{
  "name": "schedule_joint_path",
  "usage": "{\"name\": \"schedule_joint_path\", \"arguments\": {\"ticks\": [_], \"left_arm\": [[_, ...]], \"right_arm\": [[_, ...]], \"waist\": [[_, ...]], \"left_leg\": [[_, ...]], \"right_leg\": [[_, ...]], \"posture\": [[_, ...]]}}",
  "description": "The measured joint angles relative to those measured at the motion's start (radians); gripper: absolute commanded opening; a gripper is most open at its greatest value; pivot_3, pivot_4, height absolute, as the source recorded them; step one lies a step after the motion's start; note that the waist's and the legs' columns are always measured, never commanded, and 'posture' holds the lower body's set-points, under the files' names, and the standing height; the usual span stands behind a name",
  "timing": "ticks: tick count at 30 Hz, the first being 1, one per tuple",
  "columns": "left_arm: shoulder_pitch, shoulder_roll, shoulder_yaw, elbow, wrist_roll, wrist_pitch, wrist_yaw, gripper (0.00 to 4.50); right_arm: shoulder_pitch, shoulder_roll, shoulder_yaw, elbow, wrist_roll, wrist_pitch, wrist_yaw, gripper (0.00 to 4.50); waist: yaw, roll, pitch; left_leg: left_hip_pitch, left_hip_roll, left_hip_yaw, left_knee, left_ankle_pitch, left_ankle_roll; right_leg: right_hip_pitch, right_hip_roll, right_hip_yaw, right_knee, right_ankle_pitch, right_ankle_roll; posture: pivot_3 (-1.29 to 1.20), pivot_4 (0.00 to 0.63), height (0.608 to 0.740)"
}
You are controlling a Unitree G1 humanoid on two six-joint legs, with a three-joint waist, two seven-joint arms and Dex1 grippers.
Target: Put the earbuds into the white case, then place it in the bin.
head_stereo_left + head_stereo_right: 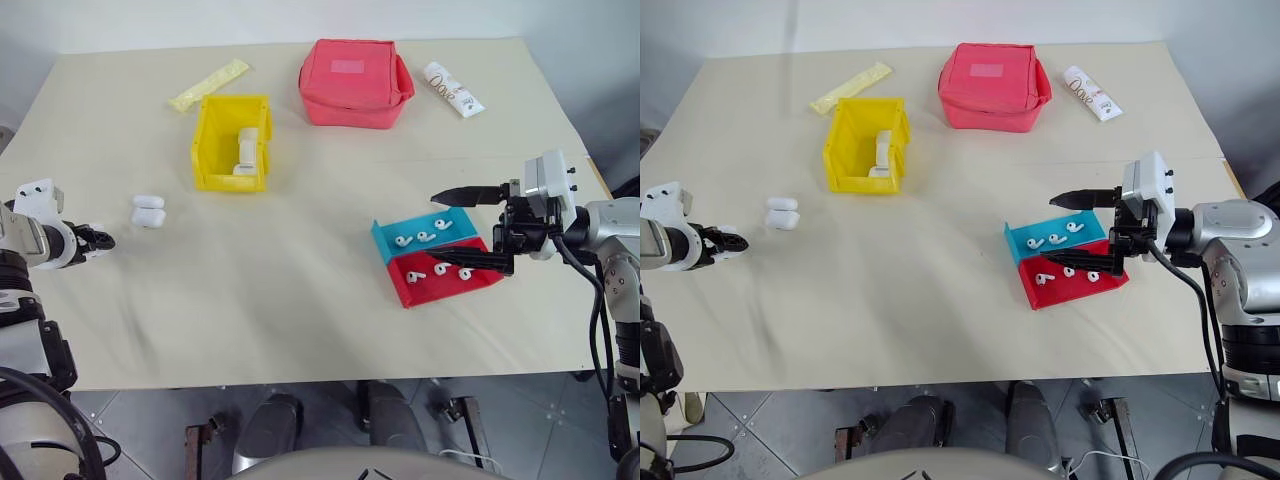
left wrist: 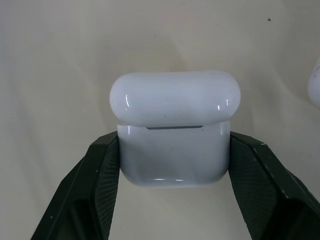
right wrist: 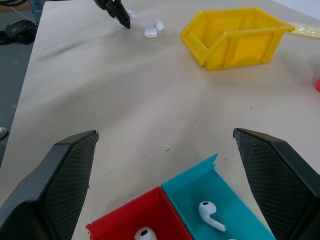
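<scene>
Clamped in the left gripper [image 2: 170, 165], the white case [image 2: 174, 131] waits for loading; the right gripper [image 3: 165, 170], spread wide, hovers above the earbuds [image 1: 425, 238].

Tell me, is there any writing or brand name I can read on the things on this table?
"Dove": reads so, though small, on the white tube at the far side of the table.
Pale patch on top of the red pouch: too blurred to read.
Yellow packet: no print that I can make out.
White case, yellow bin, trays: none.
</scene>
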Motion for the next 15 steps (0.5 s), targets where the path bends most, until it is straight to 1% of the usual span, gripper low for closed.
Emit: {"name": "schedule_joint_path", "arguments": {"ticks": [3, 6, 7, 8, 10, 12, 13, 14, 15], "left_arm": [[0.088, 0.014, 0.003, -0.102, -0.005, -0.024, -0.038, 2.79], [0.317, 0.023, 0.061, -0.349, -0.04, -0.14, -0.124, 2.79], [0.399, 0.004, 0.099, -0.436, -0.065, -0.199, -0.161, 2.79], [0.449, -0.021, 0.127, -0.497, -0.089, -0.245, -0.191, 2.79], [0.55, -0.112, 0.227, -0.64, -0.168, -0.403, -0.28, 2.79], [0.592, -0.2, 0.31, -0.75, -0.265, -0.56, -0.389, 2.79], [0.596, -0.209, 0.321, -0.764, -0.281, -0.585, -0.407, 2.79], [0.604, -0.221, 0.347, -0.814, -0.322, -0.651, -0.458, 2.79], [0.604, -0.214, 0.372, -0.84, -0.339, -0.695, -0.488, 2.79]], "right_arm": [[0.012, -0.008, -0.005, -0.006, 0.001, 0.007, -0.006, 4.5], [0.038, -0.023, -0.025, -0.017, 0.002, 0.019, -0.014, 4.5], [0.046, -0.027, -0.032, -0.024, 0.002, 0.022, -0.018, 4.5], [0.05, -0.029, -0.035, -0.026, 0.003, 0.024, -0.022, 4.5], [0.061, -0.029, -0.041, -0.042, 0.006, 0.027, -0.032, 4.5], [0.065, -0.029, -0.046, -0.06, 0.014, 0.035, -0.041, 4.5], [0.066, -0.029, -0.046, -0.064, 0.015, 0.036, -0.044, 4.5], [0.067, -0.029, -0.05, -0.075, 0.02, 0.039, -0.049, 4.5], [0.069, -0.029, -0.061, -0.084, 0.022, 0.041, -0.055, 4.5]], "waist": [[-0.001, 0.0, 0.0], [-0.008, 0.0, 0.0], [-0.008, -0.001, 0.0], [-0.005, -0.003, 0.001], [-0.001, -0.006, 0.001], [0.006, -0.008, 0.002], [0.006, -0.008, 0.002], [0.007, -0.01, 0.002], [0.007, -0.009, 0.002]], "left_leg": [[0.0, 0.001, 0.001, 0.0, 0.0, 0.0], [-0.001, 0.004, 0.005, -0.001, 0.0, 0.0], [-0.001, 0.005, 0.006, 0.0, -0.001, 0.0], [-0.002, 0.006, 0.006, 0.001, -0.001, -0.001], [-0.004, 0.009, 0.006, 0.004, -0.002, -0.002], [-0.006, 0.01, 0.004, 0.008, -0.003, -0.002], [-0.006, 0.01, 0.004, 0.009, -0.003, -0.002], [-0.006, 0.01, 0.004, 0.01, -0.004, -0.002], [-0.005, 0.01, 0.005, 0.01, -0.004, -0.001]], "right_leg": [[-0.001, 0.0, 0.001, 0.0, 0.0, 0.0], [-0.002, 0.001, 0.003, -0.001, 0.0, -0.001], [-0.003, 0.0, 0.004, -0.001, 0.0, -0.001], [-0.002, 0.0, 0.003, -0.002, 0.0, -0.001], [-0.002, 0.001, 0.002, -0.006, 0.002, -0.004], [0.0, 0.0, -0.001, -0.007, 0.003, -0.004], [0.0, 0.0, -0.002, -0.008, 0.003, -0.004], [0.0, 0.001, -0.002, -0.009, 0.003, -0.004], [0.001, 0.001, -0.001, -0.011, 0.003, -0.004]], "posture": [[0.0, 0.15, 0.74], [0.0, 0.15, 0.74], [0.0, 0.15, 0.74], [0.0, 0.15, 0.74], [0.0, 0.15, 0.74], [0.0, 0.15, 0.74], [0.0, 0.15, 0.74], [0.0, 0.15, 0.74], [0.0, 0.15, 0.74]]}}
